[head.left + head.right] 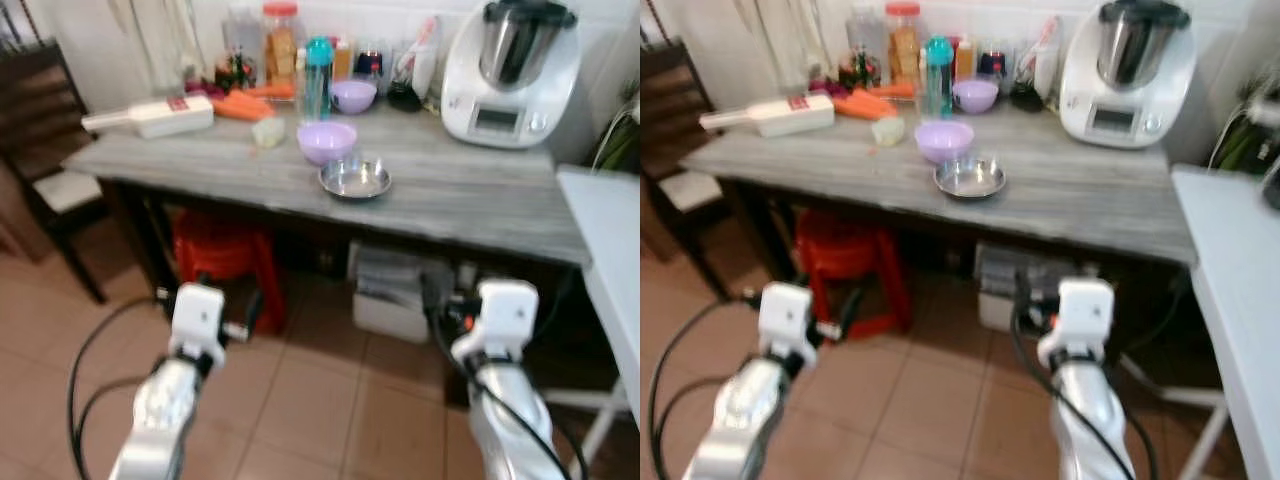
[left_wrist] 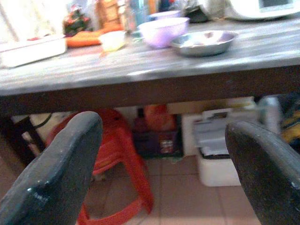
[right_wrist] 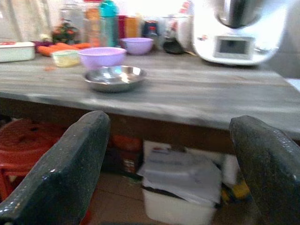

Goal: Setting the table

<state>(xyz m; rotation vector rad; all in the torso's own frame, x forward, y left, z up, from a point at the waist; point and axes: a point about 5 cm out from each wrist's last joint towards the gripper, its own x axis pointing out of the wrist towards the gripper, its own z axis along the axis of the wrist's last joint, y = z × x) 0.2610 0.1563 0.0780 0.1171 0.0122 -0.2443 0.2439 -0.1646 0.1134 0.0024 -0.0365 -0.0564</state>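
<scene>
The metal plate point(image 1: 355, 179) lies near the front edge of the tabletop point(image 1: 470, 200), touching the purple bowl point(image 1: 326, 141), and looks light, stiff and slippery, so its rim suits the wide-open, empty left gripper point(image 2: 164, 168) and right gripper point(image 3: 173, 164).

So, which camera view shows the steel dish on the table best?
The right wrist view: the steel dish is nearest there, showing its rim and shiny inside, before the purple bowl. The left wrist view shows it side-on; both eye views show it from above, smaller and blurred.

Home kitchen: food processor point(image 1: 510, 70), jars point(image 1: 280, 40).
</scene>
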